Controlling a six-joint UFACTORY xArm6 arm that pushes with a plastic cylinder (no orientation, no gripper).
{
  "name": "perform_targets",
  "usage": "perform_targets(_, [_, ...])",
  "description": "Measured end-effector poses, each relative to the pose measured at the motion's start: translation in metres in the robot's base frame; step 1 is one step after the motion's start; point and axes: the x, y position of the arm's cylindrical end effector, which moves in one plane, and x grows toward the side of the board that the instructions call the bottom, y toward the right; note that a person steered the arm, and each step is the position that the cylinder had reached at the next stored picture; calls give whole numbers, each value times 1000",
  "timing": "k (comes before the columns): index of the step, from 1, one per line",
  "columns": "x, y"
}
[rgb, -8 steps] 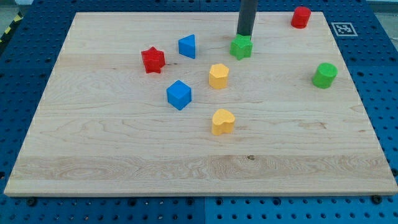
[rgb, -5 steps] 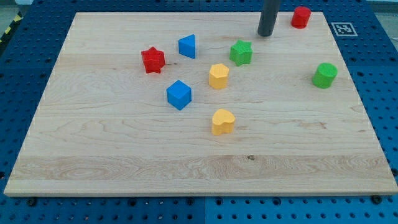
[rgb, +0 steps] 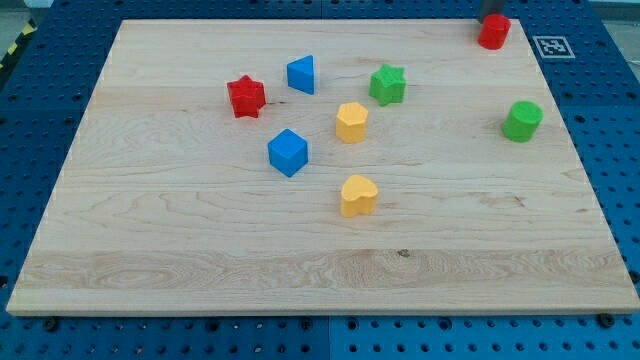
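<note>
Only the dark lower end of my rod shows at the view's top edge, and my tip (rgb: 491, 14) rests against the far side of the red cylinder (rgb: 492, 32) at the board's top right corner. A green cylinder (rgb: 522, 120) stands below it near the right edge. The green star (rgb: 388, 84) lies well to the left of the tip, with a yellow hexagonal block (rgb: 351, 121) under it. Further left are a blue triangular block (rgb: 301, 74), a red star (rgb: 246, 96) and a blue cube (rgb: 288, 152). A yellow heart (rgb: 358, 195) sits near the middle.
The wooden board (rgb: 150, 240) lies on a blue perforated table. A black-and-white marker tag (rgb: 552, 46) is fixed just beyond the board's top right corner.
My tip left the green star, swept right along the top edge and reached the red cylinder, which has shifted slightly right and down. The other blocks stayed put.
</note>
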Motion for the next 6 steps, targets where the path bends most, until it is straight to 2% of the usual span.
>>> perform_targets(6, [0,1])
